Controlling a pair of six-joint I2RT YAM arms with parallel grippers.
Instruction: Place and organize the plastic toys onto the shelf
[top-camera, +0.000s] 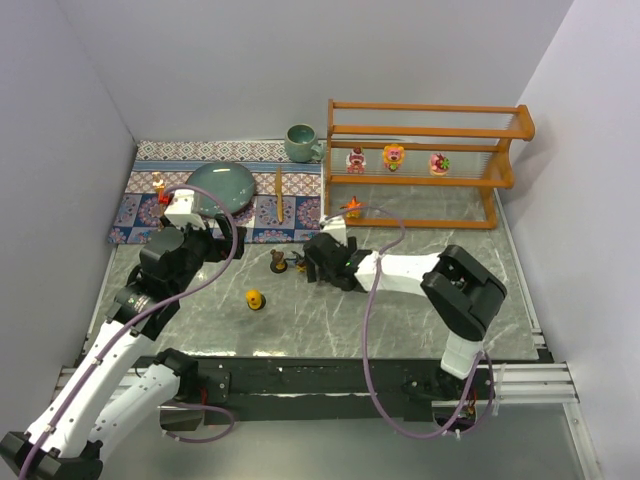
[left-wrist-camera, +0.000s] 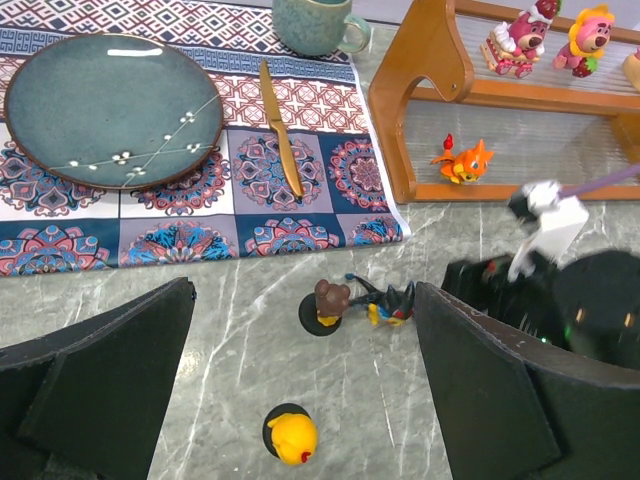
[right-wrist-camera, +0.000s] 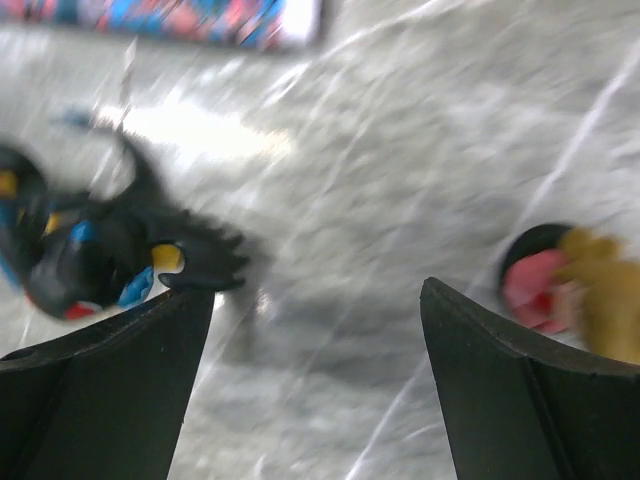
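Right jaws low over the desk (right-wrist-camera: 380, 200), wide and empty.
Just ahead, off to one side of the gap: the dark spiky creature (right-wrist-camera: 100, 250), long axis lying across the opening; brown figure (right-wrist-camera: 570, 285) beyond the opposite fingertip. Probably calls for a sideways nudge to centre the creature before closing. Much nearer than the left jaws, also wide and empty, parked above the edge of the patterned mat. Far right, the shelf (top-camera: 430, 150), three toys on its middle tier.

Beside the dark spiky creature (left-wrist-camera: 392, 300), a brown figure (left-wrist-camera: 330, 298) crowds one side.
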